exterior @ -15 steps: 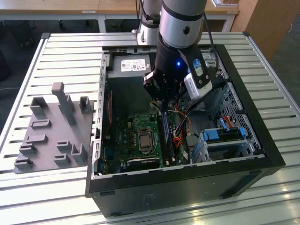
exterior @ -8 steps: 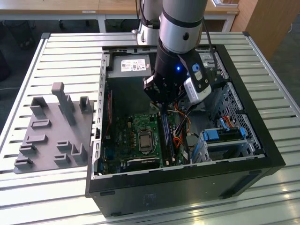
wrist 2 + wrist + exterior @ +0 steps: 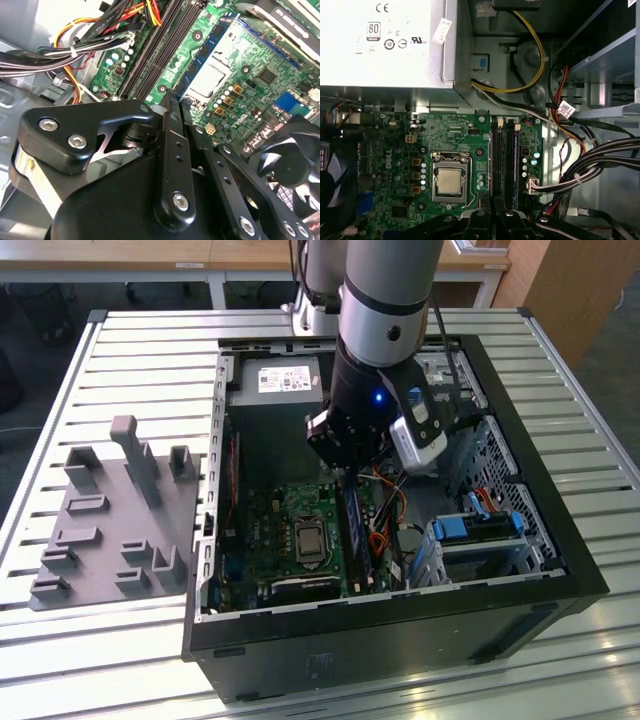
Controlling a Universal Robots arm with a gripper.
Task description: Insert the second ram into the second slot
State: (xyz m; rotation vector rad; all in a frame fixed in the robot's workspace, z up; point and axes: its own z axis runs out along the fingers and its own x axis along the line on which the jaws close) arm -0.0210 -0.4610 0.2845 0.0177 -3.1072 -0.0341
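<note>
Nearby, cables (image 3: 600,157) beside memory slots (image 3: 503,160)

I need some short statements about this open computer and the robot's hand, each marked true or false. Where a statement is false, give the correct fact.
1. The computer case lies open on a slatted table. True.
2. A grey holder lies on the table outside the case, at the exterior view's left. True.
3. The hand hovers over the grey holder. False: it is inside the case, above the memory slots.
4. A cooler covers the processor. False: its metal lid is bare.
5. The memory slots run beside the processor. True.
</note>
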